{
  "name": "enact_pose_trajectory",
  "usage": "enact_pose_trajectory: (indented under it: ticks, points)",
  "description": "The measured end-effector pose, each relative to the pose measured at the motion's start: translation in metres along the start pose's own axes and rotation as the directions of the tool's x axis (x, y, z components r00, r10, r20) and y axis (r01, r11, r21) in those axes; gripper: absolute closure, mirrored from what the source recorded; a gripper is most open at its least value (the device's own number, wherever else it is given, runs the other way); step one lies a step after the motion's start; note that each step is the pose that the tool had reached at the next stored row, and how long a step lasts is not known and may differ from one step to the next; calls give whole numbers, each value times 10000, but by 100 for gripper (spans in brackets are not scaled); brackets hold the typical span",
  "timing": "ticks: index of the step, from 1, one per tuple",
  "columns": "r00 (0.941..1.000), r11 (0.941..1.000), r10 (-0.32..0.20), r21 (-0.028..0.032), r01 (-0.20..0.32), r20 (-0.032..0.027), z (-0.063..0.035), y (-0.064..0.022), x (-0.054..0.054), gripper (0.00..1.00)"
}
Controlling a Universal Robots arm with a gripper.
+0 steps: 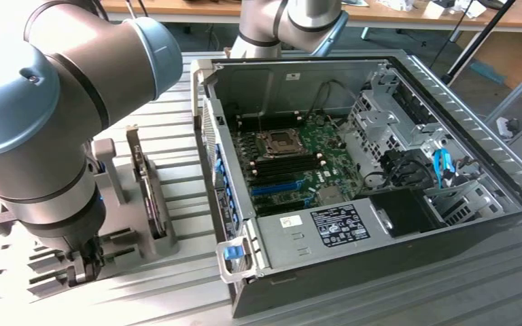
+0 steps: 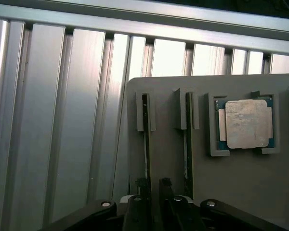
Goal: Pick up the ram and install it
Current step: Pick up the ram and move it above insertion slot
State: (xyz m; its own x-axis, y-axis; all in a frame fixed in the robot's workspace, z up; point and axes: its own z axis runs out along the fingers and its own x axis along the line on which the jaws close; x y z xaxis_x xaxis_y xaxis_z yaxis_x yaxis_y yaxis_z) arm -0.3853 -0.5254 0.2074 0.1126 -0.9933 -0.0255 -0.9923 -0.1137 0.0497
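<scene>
Two rams stand on edge in the slots of a grey holder (image 2: 164,96). The left ram (image 2: 145,139) is a thin green stick, and a second stick (image 2: 188,139) stands parallel beside it. My gripper (image 2: 154,185) is down at the near end of the left ram, low over the holder. In the exterior view the gripper (image 1: 84,261) sits at the holder (image 1: 116,170) on the exterior view's left, beside the open computer case (image 1: 406,75). The motherboard (image 1: 288,163) lies exposed inside the case.
A processor chip (image 2: 245,122) rests in a pocket of the holder beside the sticks. A flat upright part (image 1: 143,190) stands in the holder. The table is ribbed aluminium (image 2: 48,120). The case holds a drive cage (image 1: 379,122), cables and a grey power supply (image 1: 334,227).
</scene>
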Motion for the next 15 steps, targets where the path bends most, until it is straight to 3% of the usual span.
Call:
enact_pose_trajectory:
  ticks: [1,4,15]
  points:
    - [10000,10000,0,0,0,1,0,0,0,84]
    - [10000,10000,0,0,0,0,0,0,0,87]
    - [10000,10000,0,1,0,0,0,0,0,87]
